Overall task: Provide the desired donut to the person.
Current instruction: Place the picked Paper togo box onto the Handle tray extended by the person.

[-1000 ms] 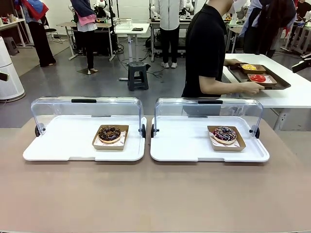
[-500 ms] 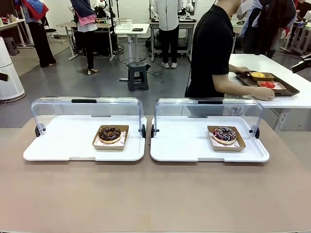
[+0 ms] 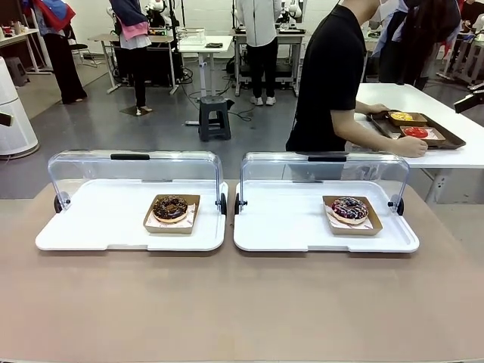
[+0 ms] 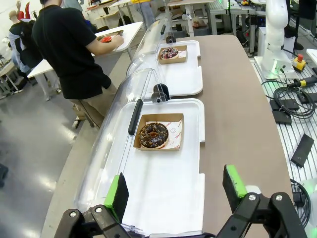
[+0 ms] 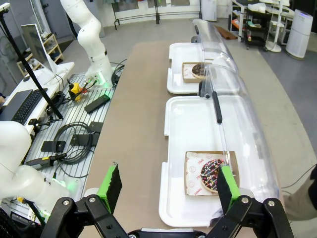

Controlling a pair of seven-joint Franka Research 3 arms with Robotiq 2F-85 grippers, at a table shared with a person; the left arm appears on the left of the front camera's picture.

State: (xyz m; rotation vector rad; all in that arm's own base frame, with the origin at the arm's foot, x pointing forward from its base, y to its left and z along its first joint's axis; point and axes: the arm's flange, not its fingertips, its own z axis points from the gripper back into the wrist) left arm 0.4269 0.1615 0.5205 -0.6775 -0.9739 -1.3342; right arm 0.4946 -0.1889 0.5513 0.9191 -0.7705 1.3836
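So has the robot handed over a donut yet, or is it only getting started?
Only starting. Done: both clear covers are rolled back. The chocolate-glazed donut in its cardboard tray and the sprinkled dark donut in its cardboard tray sit untouched on their white trays. In hand: nothing; the left gripper and right gripper hang open. The person in the black T-shirt faces another table. Left: picking and handing over.

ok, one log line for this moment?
left gripper: open, idle | right gripper: open, idle | donuts: in trays | person: turned away
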